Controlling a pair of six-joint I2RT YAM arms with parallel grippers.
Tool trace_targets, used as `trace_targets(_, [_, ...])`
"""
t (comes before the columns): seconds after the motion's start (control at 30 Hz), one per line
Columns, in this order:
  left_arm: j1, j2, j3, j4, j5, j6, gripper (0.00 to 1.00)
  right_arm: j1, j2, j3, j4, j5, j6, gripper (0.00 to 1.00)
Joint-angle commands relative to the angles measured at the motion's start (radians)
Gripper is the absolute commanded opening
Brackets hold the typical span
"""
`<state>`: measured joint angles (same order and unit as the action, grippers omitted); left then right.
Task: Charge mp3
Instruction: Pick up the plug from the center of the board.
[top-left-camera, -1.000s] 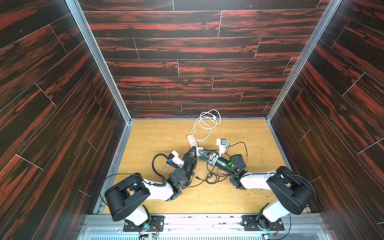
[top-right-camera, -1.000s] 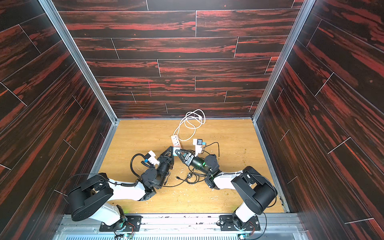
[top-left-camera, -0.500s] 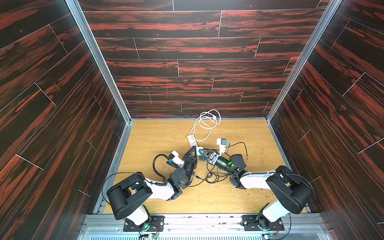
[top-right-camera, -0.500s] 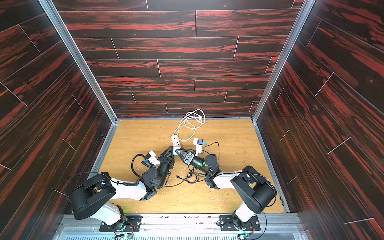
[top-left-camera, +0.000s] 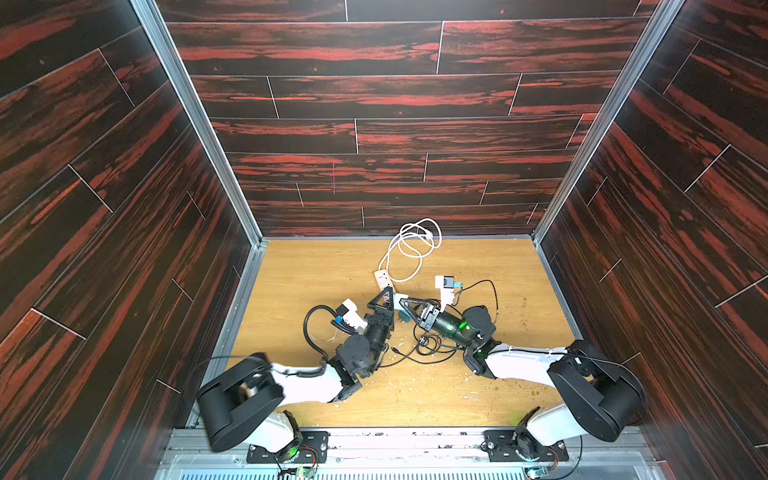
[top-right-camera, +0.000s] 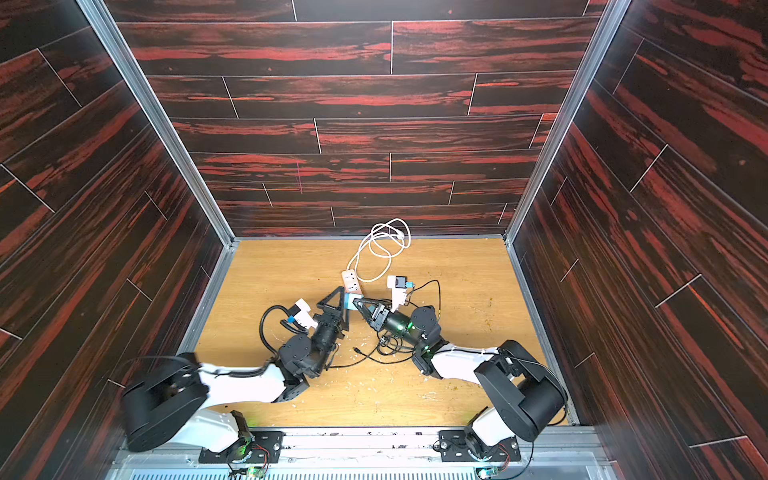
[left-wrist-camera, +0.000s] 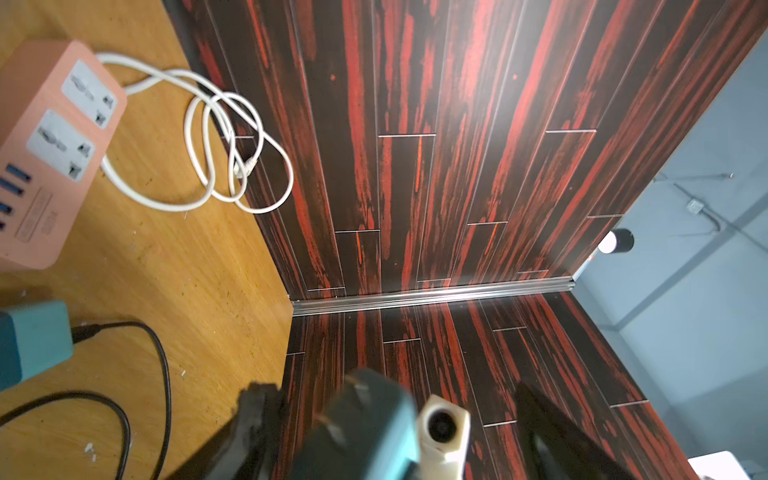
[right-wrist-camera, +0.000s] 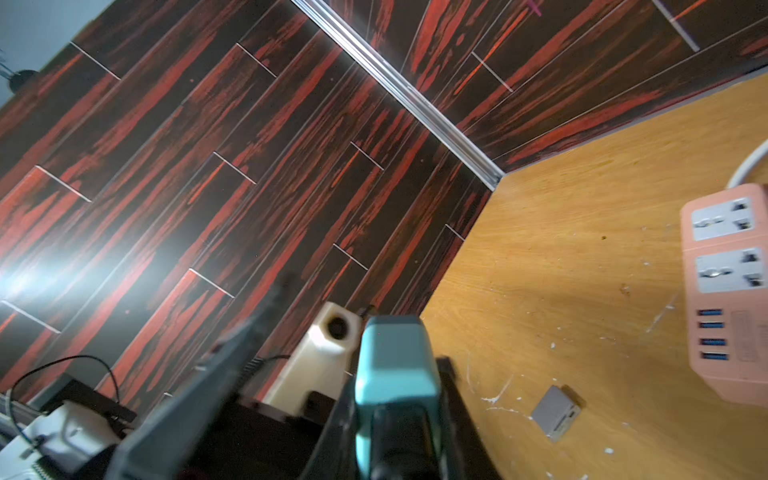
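Since a second ago the left gripper (top-left-camera: 384, 298) has gone from shut to fingers spread wide. Nearest the rail, the left arm's shoulder housing (top-left-camera: 241, 397) is smeared by motion. Past it, a tangle of black cable (top-left-camera: 430, 347) lies on the wooden table (top-left-camera: 311, 270), one plug end loose.

At mid-table the two grippers meet almost tip to tip. Between them sits a teal block (right-wrist-camera: 395, 365). In the left wrist view the block is blurred and its lower part is cut off. The left gripper is open, its fingers standing wide on either side of the block. The right gripper (top-left-camera: 406, 306) has its jaws flanking the block. They clamp it.

A second teal box (left-wrist-camera: 33, 340), with a black cable plugged into it, lies on the table close by, partly cut off by the frame edge. A small grey device (right-wrist-camera: 555, 411) lies near the USB end of the pink power strip (right-wrist-camera: 731, 291). Which of these is the mp3 player the pictures do not settle.

In both top views the left gripper hides the strip's near end. Beyond the strip, its white cord (left-wrist-camera: 248, 165) coils against the back wall.
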<state>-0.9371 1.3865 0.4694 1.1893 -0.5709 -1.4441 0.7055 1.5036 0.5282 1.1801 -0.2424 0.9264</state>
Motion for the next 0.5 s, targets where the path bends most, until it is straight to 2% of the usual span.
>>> trace_targets(0.0, [0.030, -0.157, 0.014, -0.286, 0.053, 0.073, 0.91, -0.020, -0.055, 0.026, -0.083, 0.016, -0.053, 0.00])
trace_targets(0.07, [0.064, -0.284, 0.060, -0.612, 0.095, 0.091, 0.93, -0.025, -0.090, 0.058, -0.229, 0.034, -0.105, 0.00])
trace_targets(0.17, [0.102, -0.428, 0.131, -1.026, 0.064, 0.158, 0.96, -0.025, -0.121, 0.140, -0.468, 0.065, -0.209, 0.00])
trace_targets(0.33, [0.132, -0.558, 0.202, -1.410, -0.015, 0.236, 0.96, -0.025, -0.056, 0.375, -0.873, 0.109, -0.378, 0.00])
trace_targets(0.47, [0.145, -0.619, 0.234, -1.576, -0.051, 0.267, 0.97, -0.028, 0.066, 0.581, -1.124, 0.168, -0.490, 0.00])
